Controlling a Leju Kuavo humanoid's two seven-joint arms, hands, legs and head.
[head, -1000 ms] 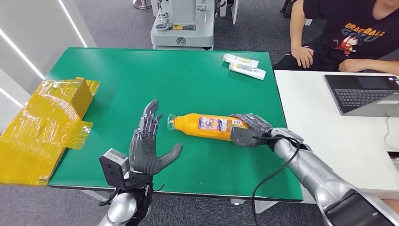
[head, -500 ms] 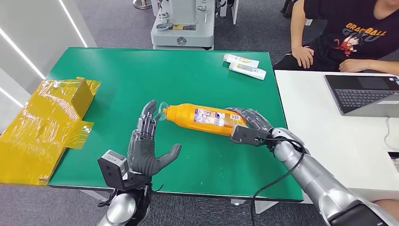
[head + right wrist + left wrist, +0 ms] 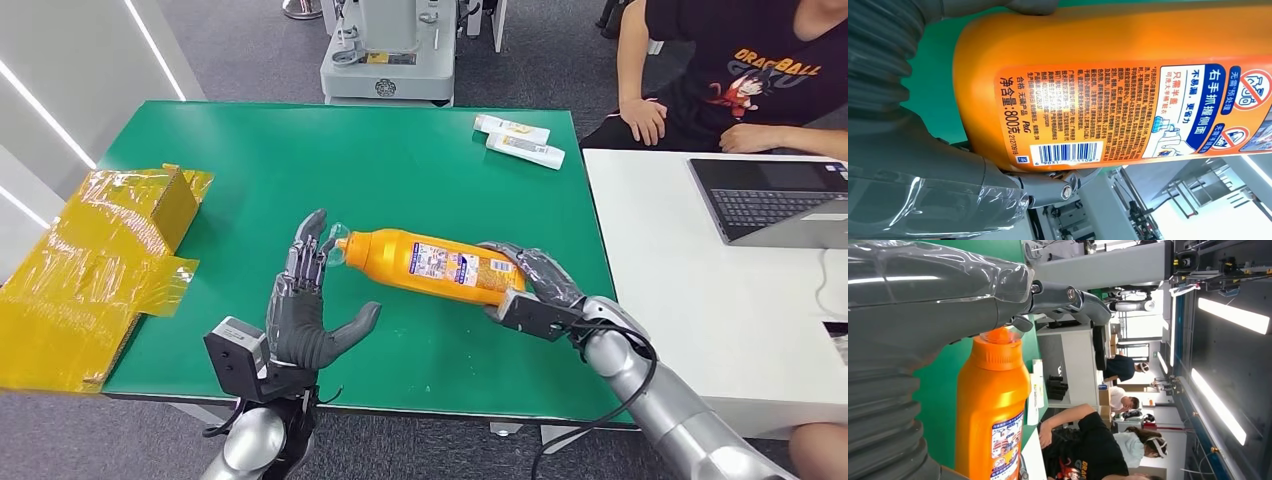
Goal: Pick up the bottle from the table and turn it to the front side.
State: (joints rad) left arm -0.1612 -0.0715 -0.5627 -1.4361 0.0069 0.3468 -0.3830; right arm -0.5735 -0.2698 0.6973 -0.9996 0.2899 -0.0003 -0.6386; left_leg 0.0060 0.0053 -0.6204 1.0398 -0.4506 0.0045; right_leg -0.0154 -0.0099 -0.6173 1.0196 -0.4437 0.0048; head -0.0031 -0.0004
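Orange bottle (image 3: 430,263), barcode label showing, in right hand (image 3: 528,290)

Pretty bright, even indoor light from ceiling strip lights (image 3: 1228,315), with soft shadows. Head view's sharp; the wrist views blur up close.

Both arms are silver, the right arm (image 3: 668,412) trailing a looped black cable, each ending in a dark grey hand, left hand (image 3: 303,302) and right hand (image 3: 527,280), behind a grey ribbed cover (image 3: 878,55).
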